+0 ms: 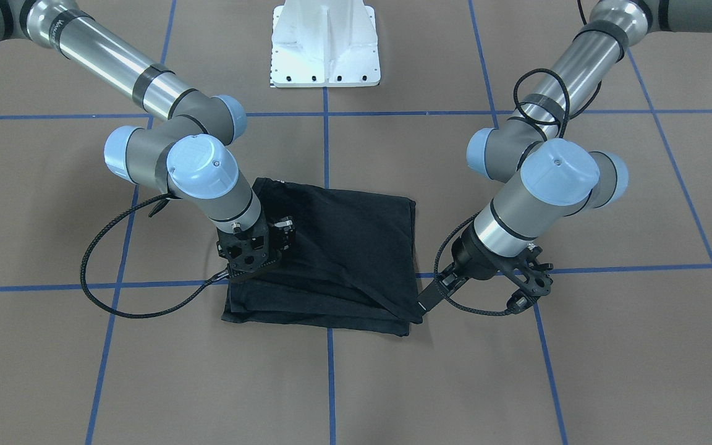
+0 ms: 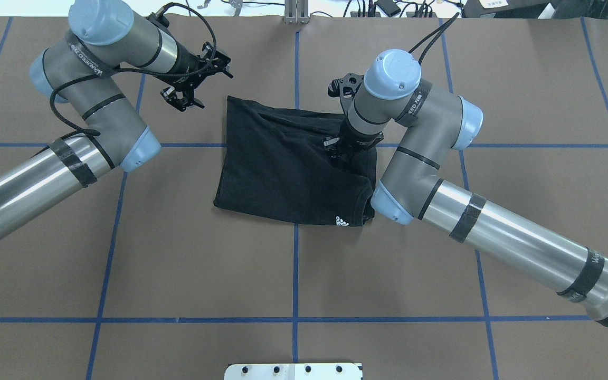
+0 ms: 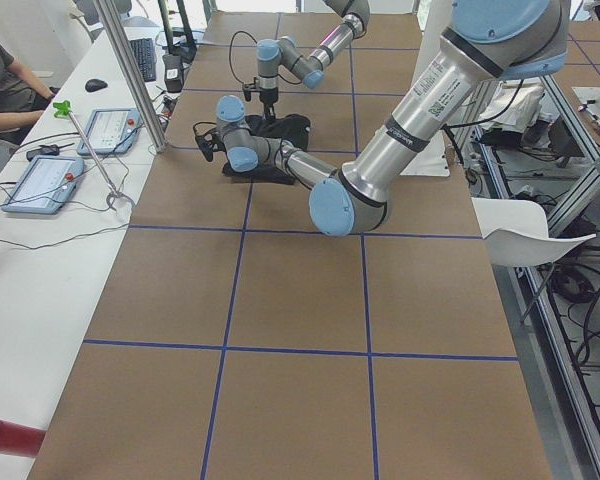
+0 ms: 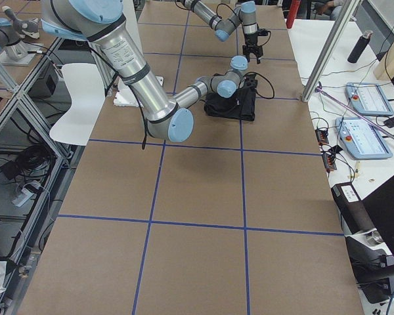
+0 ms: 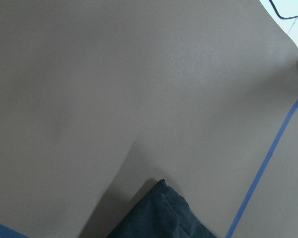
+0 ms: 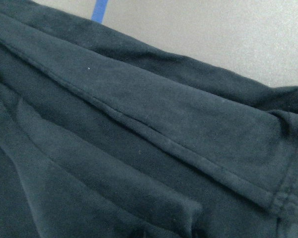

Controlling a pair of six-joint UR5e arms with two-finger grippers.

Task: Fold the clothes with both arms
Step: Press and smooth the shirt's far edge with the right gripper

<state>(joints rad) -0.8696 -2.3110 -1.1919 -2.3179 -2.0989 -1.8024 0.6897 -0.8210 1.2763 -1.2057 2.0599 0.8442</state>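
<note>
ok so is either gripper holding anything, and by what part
Left gripper holds nothing; it is off the shirt, by a corner. Right gripper is down on the shirt near its right edge, but a pinch cannot be told.

Bare brown table (image 2: 203,253) stretches between the folded T-shirt (image 2: 283,169) and the white base pedestal (image 2: 293,371), so the shirt's near edge can be approached freely. The shirt's right side is blocked. The right arm (image 2: 420,174) leans over it, with an elbow cap at the near right corner, and the right gripper (image 2: 337,149) stands down on the cloth. Its black cable (image 1: 109,296) loops low beside that edge. At the far left corner the left gripper (image 2: 183,100) hangs just beside the shirt. The shirt's left edge lies open, with the left arm (image 2: 93,100) close to its far end.
</note>
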